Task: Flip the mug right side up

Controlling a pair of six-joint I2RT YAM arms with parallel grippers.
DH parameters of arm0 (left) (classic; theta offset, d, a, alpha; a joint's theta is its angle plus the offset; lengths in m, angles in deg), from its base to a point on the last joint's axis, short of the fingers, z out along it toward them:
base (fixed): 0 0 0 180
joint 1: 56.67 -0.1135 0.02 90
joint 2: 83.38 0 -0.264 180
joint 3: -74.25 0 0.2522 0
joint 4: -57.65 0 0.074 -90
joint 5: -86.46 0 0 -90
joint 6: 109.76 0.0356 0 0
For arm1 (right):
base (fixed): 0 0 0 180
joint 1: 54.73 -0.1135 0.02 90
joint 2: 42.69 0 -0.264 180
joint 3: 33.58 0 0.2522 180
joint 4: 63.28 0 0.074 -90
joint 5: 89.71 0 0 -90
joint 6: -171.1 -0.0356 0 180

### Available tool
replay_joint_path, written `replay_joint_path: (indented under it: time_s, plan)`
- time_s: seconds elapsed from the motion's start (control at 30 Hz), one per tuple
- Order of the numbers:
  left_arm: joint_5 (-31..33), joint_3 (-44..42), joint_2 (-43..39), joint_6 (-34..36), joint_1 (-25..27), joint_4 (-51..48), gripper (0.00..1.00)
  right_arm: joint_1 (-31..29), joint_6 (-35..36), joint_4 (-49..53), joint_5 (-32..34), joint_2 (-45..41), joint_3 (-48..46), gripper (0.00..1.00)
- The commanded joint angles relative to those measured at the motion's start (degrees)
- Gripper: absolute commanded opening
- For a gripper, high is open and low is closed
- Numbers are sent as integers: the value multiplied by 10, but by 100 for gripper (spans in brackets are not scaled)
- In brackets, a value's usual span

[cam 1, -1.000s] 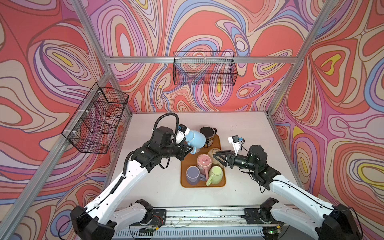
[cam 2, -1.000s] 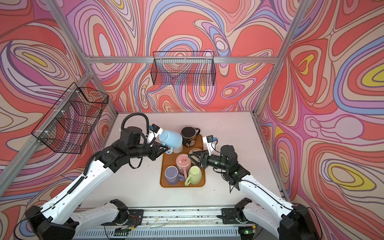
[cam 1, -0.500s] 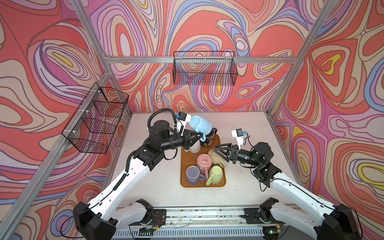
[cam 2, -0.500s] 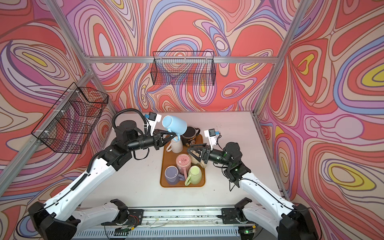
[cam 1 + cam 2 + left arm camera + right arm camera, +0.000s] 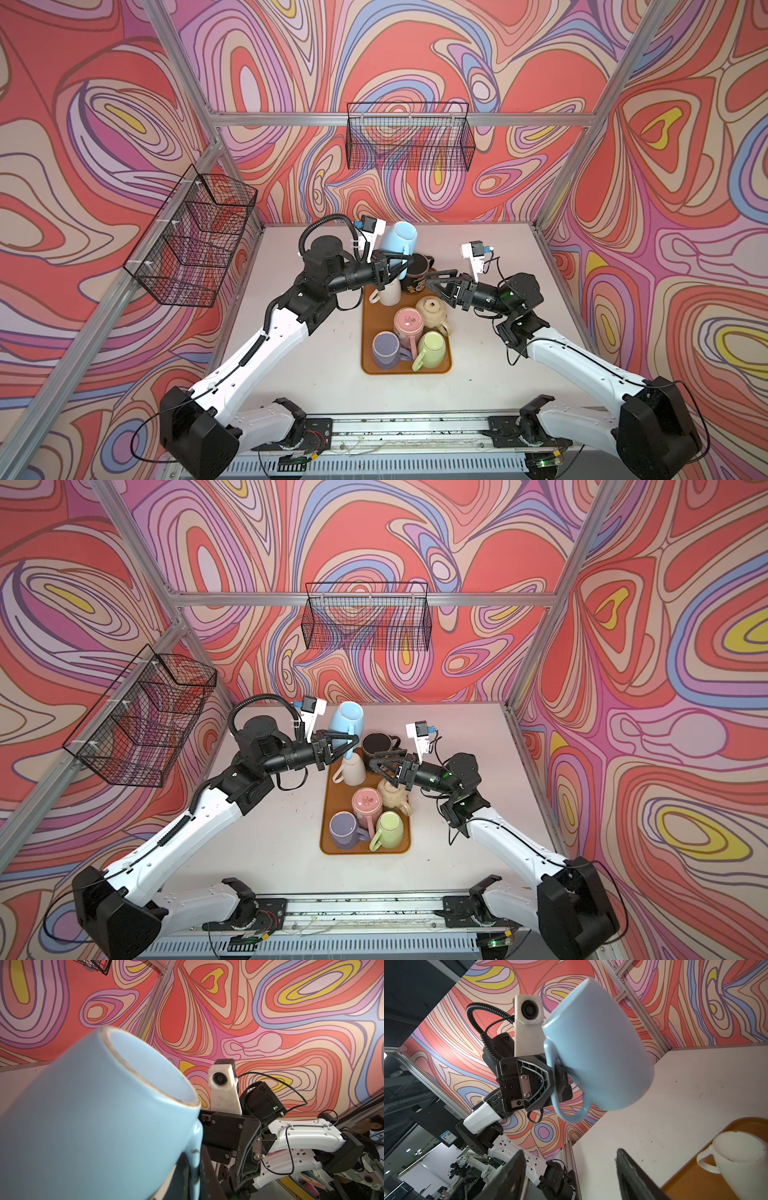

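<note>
The left claw point(image 5: 405, 261) is pinched tight on the handle of the blue mug point(image 5: 398, 237). It holds the mug up in the air over the back left corner of the tray point(image 5: 364, 345), which lies on the worktop point(image 5: 316, 374). The mug is tipped on a slant, with its flat bottom pointing up and toward the front (the left wrist view shows the rough ring round that bottom from close by). The mug touches nothing but the claw. The right claw point(image 5: 432, 291) hangs over the right side of the tray, near the back end. Its two fingers point(image 5: 510, 1178) are spread wide with nothing between them, and they point at the blue mug from near by without touching it. On the tray, under the blue mug, a white mug point(image 5: 390, 294) sits bottom up in the back left corner. A black mug point(image 5: 417, 272) stands mouth up just beside it at the back. In the middle of the tray a pink mug point(image 5: 407, 326) and a cream mug point(image 5: 431, 311) sit bottom up, side by side. At the front of the tray are a purple mug point(image 5: 384, 351) and a green mug point(image 5: 433, 349), side by side.
</note>
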Motion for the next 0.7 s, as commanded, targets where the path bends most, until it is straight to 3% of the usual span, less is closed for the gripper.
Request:
replay_joint_path:
  time_s: [0.0,0.27,0.67]
  plan:
    - [7,15,1,14,1,36,0,4,24,10,19,-3,-10,71]
    - [63,-132,-75,41,0,25,0,9,77,79,31,-40,-29,70]
    - [114,-316,-135,28,-10,107,0,9,79,65,8,-30,-51,70]
